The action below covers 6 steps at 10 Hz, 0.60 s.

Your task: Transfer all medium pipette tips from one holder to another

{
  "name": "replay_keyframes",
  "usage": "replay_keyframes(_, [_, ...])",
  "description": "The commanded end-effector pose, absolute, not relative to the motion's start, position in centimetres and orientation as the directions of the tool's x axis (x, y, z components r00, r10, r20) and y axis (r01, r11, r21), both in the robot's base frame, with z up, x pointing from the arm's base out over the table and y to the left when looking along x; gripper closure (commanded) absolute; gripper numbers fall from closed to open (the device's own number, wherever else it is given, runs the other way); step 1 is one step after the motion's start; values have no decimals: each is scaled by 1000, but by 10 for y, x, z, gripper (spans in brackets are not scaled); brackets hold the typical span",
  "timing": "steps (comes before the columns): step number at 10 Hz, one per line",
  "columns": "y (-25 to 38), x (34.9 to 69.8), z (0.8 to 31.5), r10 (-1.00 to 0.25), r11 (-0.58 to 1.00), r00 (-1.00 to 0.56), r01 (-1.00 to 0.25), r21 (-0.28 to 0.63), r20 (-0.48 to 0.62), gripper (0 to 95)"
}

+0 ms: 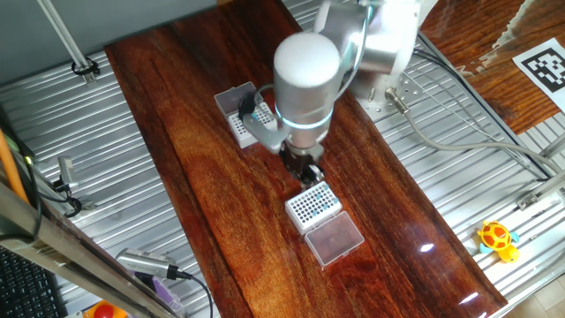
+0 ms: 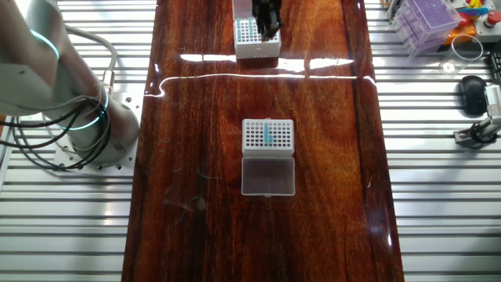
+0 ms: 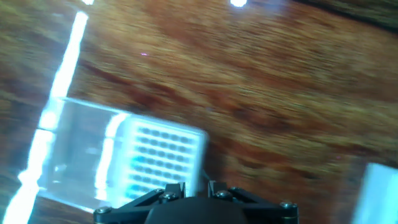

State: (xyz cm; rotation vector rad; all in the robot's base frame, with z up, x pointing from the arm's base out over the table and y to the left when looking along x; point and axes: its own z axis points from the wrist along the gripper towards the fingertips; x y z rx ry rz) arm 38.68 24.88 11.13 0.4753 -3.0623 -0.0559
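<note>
Two white racks stand on the wooden table. One rack (image 2: 268,135) holds a short column of teal medium pipette tips (image 2: 267,133); in one fixed view this rack (image 1: 243,119) sits behind the arm. My gripper (image 1: 306,172) hangs just above the edge of the other rack (image 1: 313,205), which lies at the far end (image 2: 252,35) in the other fixed view. The blurred hand view shows that rack (image 3: 163,158) below my gripper (image 3: 194,186). The fingers stand close together, and a faint thin sliver, seemingly one tip, pokes out between them.
Each rack has a clear lid lying open beside it (image 1: 334,238) (image 2: 268,174). Ribbed metal (image 2: 438,196) flanks the wooden board. The robot base (image 2: 70,117) is at one side, and a purple tip box (image 2: 427,19) and a yellow toy (image 1: 497,238) lie off the board.
</note>
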Motion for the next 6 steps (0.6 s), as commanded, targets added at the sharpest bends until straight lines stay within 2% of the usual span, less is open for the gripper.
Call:
replay_keyframes(1, [279,390,105,-244,969,-970,-244,26,13,760])
replay_keyframes(6, [281,391,105,-251,967,-968,-251,39,4,760])
